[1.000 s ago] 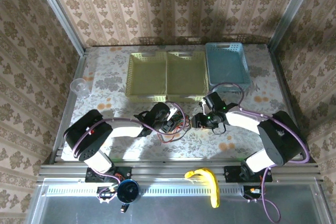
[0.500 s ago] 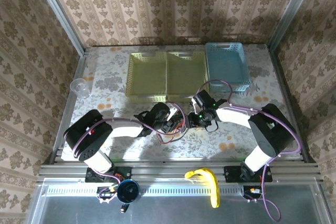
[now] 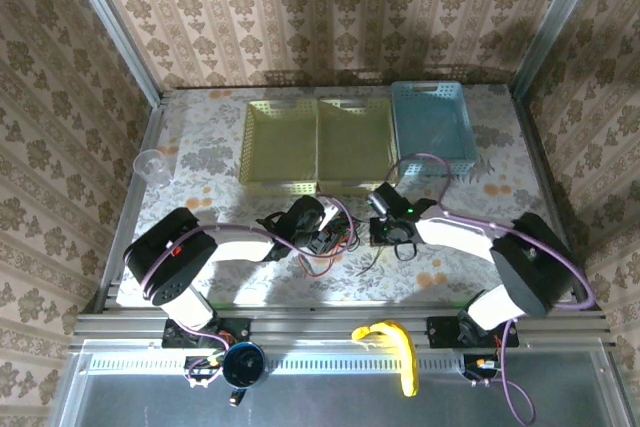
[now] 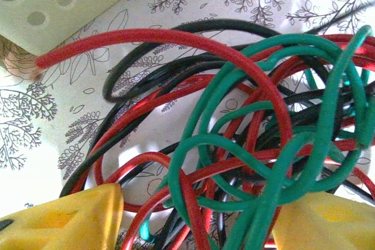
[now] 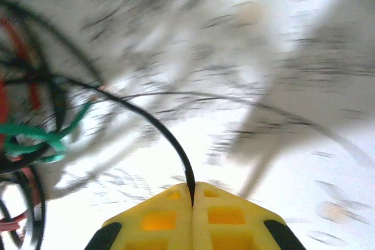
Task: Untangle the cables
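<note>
The cables (image 3: pixel 335 239) lie in a red, green and black tangle (image 4: pixel 246 144) on the table (image 3: pixel 200 162), just in front of the yellow baskets (image 3: pixel 315 147) and between the two grippers. The left gripper (image 4: pixel 199 215) stands wide, its yellow fingers (image 4: pixel 70 218) on either side of the tangle. The right gripper (image 5: pixel 192 194) is pinched tight on one black cable (image 5: pixel 158 127) that runs back to the heap.
</note>
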You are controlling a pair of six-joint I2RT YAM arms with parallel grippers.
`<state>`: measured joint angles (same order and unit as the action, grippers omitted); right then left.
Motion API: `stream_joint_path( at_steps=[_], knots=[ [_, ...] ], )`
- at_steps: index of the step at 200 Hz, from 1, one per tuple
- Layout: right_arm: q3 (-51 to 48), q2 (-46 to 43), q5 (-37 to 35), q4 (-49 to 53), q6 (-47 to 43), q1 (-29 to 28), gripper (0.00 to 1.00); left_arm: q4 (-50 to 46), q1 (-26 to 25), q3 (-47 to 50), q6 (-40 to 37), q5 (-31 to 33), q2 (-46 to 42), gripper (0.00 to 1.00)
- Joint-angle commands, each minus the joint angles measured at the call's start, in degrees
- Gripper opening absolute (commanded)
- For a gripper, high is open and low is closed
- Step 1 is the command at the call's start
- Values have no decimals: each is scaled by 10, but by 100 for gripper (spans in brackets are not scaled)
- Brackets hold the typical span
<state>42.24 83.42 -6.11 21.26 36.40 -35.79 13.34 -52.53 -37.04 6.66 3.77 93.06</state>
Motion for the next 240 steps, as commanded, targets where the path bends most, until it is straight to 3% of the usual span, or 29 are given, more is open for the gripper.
stream_joint_path(
  at_steps=[1, 47, 77, 147, 169, 240],
  knots=[
    [-14, -98, -107, 37, 73, 48, 0, -52, -3, -1, 4, 31, 21, 72],
    [-19, -262, -218, 149, 135, 178, 0, -57, 7, 3, 23, 55, 25, 75],
    [-21, -362, -223, 165, 149, 271, 0, -54, 16, 7, 37, 63, 33, 74],
    [66, -486, -335, 191, 168, 376, 0, -52, 17, 19, 47, 70, 37, 78],
    [110, -477, -314, 151, 121, 391, 0, -52, 18, 19, 46, 67, 39, 82],
    [296, -323, -61, 40, -58, 392, 0, -24, 17, 28, 1, -49, -26, 91]
  ],
)
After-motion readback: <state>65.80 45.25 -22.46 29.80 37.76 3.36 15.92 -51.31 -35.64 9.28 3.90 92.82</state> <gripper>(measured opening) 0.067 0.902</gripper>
